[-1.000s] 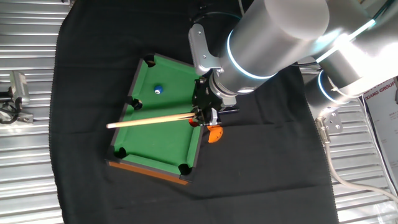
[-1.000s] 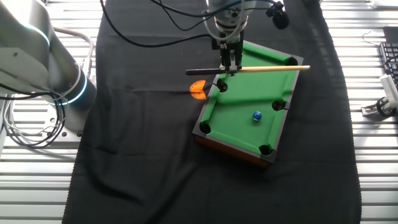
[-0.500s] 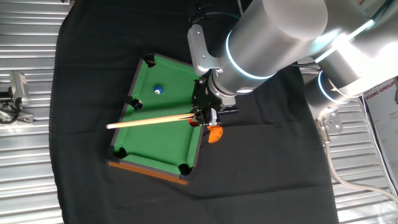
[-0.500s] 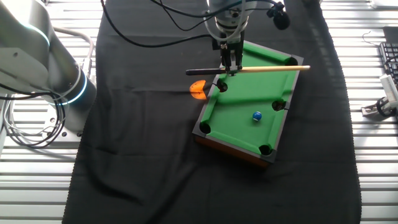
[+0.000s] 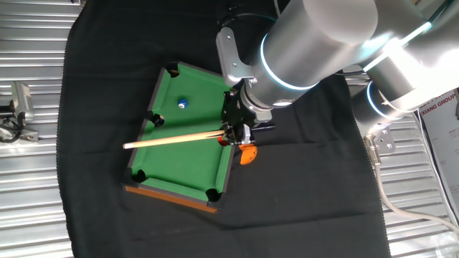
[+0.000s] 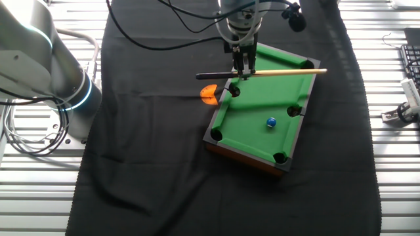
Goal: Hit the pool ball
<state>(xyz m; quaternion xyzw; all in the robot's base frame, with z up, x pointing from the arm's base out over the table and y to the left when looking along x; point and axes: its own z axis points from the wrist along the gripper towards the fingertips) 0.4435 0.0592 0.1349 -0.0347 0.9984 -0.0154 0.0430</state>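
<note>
One pool ball (image 6: pixel 270 122), light blue with a white spot, sits alone on the green felt of a toy pool table (image 6: pixel 259 145), nearer one long rail and well apart from the cue. The wooden cue (image 5: pixel 172 139) lies level across the far end of the table, its pale tip reaching past the rail and its dark butt sticking out on the other side. The gripper (image 6: pixel 244 71) hangs over the table's edge with its fingers pinched on the cue near the butt. Nothing appears to have shifted over the last second: ball, cue and arm hold the same positions in both views. An orange rounded object (image 6: pixel 208 94) rests on the black cloth (image 6: pixel 151 151) just beside the table's side pocket, close under the cue's butt; what it is cannot be made out. The cloth covers a ribbed metal tabletop (image 6: pixel 39 203). A small metal fixture (image 5: pixel 20 107) stands off the cloth.
</note>
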